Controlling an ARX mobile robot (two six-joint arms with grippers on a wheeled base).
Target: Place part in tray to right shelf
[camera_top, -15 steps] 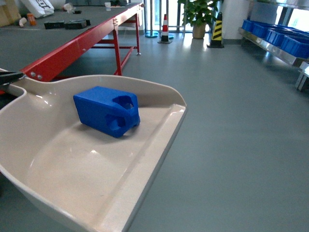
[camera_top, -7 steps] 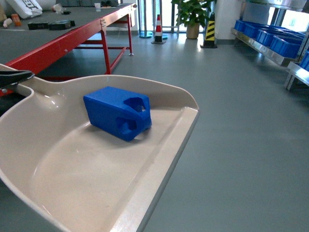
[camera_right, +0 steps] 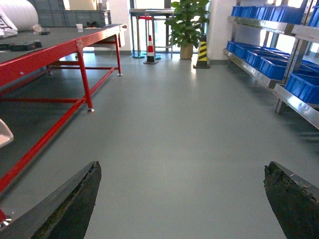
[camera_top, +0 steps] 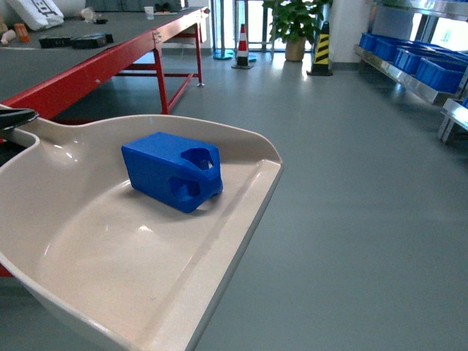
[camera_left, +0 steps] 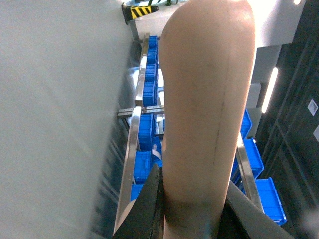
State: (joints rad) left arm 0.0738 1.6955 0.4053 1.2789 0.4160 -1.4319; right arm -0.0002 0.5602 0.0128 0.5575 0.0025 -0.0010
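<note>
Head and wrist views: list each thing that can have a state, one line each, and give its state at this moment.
Part: lying on its side in the tray, not gripped.
Tray: held up over the floor by its handle, carrying the part.
Left gripper: shut on the tray's handle.
Right gripper: open, empty.
Right shelf: loaded with blue crates, part not yet delivered.

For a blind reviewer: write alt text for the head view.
A small blue part lies inside a large cream tray held out over grey floor. A red table runs along the left; a steel shelf with blue crates stands far right.
</note>
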